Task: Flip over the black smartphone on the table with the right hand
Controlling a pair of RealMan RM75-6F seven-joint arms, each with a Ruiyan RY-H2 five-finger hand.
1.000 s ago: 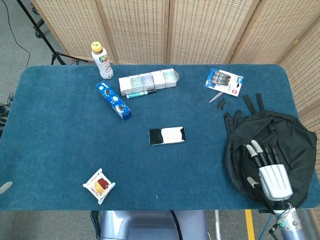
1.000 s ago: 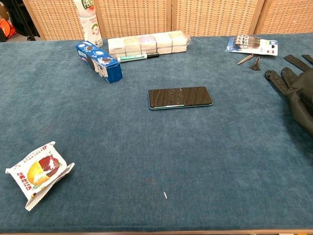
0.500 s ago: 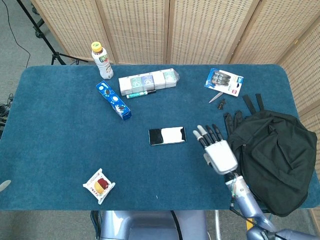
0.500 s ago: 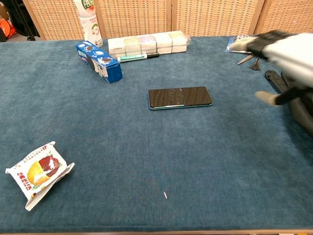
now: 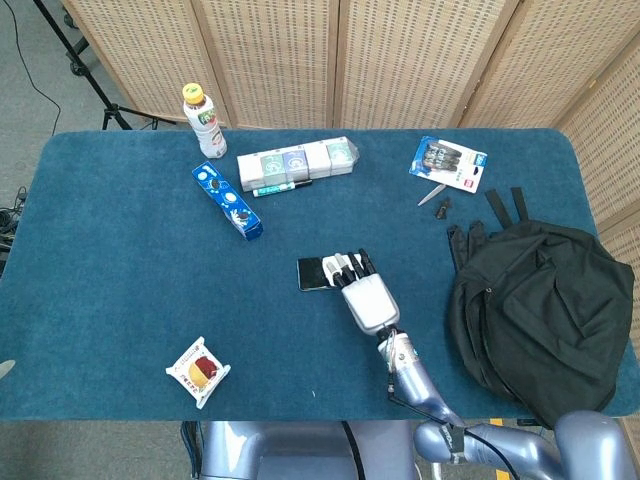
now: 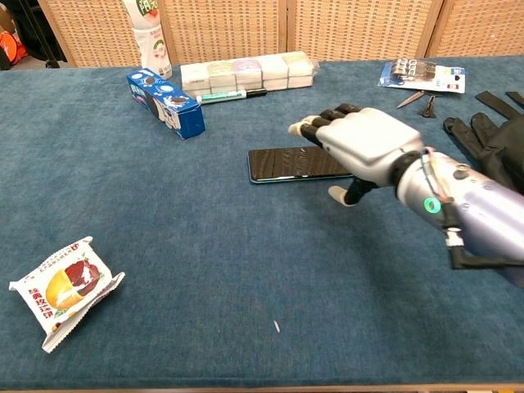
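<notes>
One right hand (image 6: 360,143) hovers palm-down above the right end of the black smartphone (image 6: 286,164), its fingers (image 5: 348,265) spread and grasping nothing, presumably positioned to reach an edge for flipping. Smartphone lies flat, mid-counter (image 5: 120,260), long axis running left-right across the counter. Left hand not visible.

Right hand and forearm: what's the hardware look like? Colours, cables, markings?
The right hand has a glossy white shell back, dark fingers with pale tips, and a pale-tipped thumb. The forearm is silvery grey metal, with a green indicator light and thin red and black cables running along it near the wrist.
</notes>
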